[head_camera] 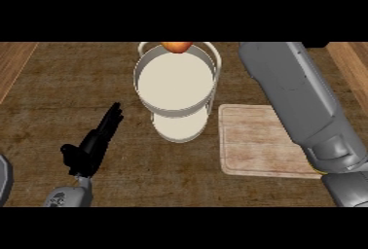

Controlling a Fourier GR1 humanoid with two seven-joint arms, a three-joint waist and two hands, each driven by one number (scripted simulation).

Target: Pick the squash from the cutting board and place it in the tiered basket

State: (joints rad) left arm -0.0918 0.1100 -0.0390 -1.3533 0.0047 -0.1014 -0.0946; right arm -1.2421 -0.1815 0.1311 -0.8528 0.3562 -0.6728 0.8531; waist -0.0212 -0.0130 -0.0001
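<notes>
- left hand [87,150]: low left in the head view, fingers [111,119] straight and close together, pointing up and slightly right. holds nothing.
- just right of the fingertips: a band of bare counter [64,97], then the tiered basket [138,80]. hand and basket are apart.
- basket sits ahead and right of the left hand. the wide upper tier is above a smaller lower tier [178,130], whose near edge sticks out below it.
- squash [176,46]: at the far rim of the upper tier, the point of the basket farthest from the left hand, cut by the top edge. cannot tell if it rests in the tier or hangs over it.
- cutting board [255,141]: past the basket from the left hand, its left edge just beside the lower tier with a thin gap. visible surface is bare.
- right forearm [302,107]: runs from the lower right corner up to the top edge and covers the board's right edge.
- right hand: out of view past the top edge, state cannot be told.
- open room: counter left of and ahead of the left hand is bare up to a lighter wood strip [14,63] at upper left.
- grey object [4,180], cut by the left edge, near the left wrist. cannot tell what it is.
</notes>
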